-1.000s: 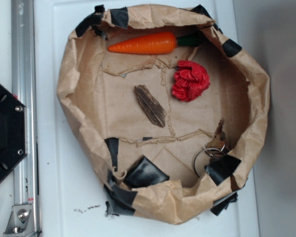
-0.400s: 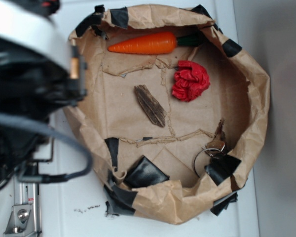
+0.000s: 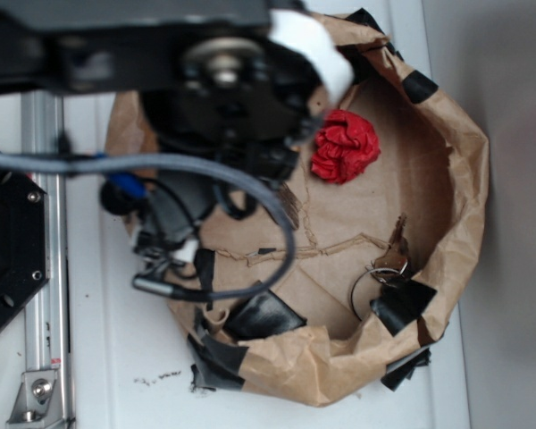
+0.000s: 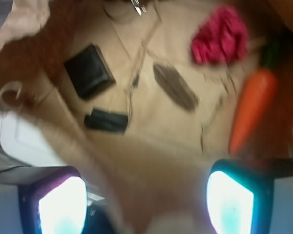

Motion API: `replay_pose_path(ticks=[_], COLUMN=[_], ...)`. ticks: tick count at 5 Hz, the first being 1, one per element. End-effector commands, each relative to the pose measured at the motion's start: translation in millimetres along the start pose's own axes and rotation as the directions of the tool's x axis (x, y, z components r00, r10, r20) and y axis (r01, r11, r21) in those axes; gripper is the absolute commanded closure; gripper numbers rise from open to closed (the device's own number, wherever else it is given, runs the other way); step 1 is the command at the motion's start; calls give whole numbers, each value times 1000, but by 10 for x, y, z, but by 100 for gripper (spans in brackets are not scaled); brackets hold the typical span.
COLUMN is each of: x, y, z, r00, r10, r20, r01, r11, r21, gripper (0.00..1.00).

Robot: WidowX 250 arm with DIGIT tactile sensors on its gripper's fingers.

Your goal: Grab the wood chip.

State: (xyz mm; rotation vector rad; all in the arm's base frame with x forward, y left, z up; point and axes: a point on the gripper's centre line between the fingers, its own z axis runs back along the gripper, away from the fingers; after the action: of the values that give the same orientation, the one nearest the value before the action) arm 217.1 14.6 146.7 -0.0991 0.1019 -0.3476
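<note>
My gripper (image 4: 146, 202) is spread wide, both fingertips (image 4: 63, 207) glowing at the wrist view's bottom. Beyond them, on the paper, lie one wood chip (image 4: 175, 87), one carrot (image 4: 251, 108) and one red cloth (image 4: 220, 35). From outside, my arm (image 3: 223, 98) now covers chip and carrot, clear a second ago; one key ring (image 3: 384, 268) shows.

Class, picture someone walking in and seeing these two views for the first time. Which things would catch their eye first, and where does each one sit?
The black arm looms over the upper left of the paper-lined bowl, hiding much of its floor from outside. The red crumpled wad glows at upper right, with the keys against the lower right wall. In the wrist view, the orange carrot lies at right and the dark wood chip lies mid-floor beyond the open jaws.
</note>
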Motion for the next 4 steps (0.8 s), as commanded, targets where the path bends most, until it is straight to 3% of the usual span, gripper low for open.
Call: replay_pose_path(ticks=[1,2,4], x=[273,315,475], y=[99,275,224], z=[-385,-667,-1184], r00=[995,990,990], r10=[43,77,74], r20=[89,121,121], r01=[-46,-88,-82], r11=[998,993,995], r21=[30,83,56], gripper=[0,0,0])
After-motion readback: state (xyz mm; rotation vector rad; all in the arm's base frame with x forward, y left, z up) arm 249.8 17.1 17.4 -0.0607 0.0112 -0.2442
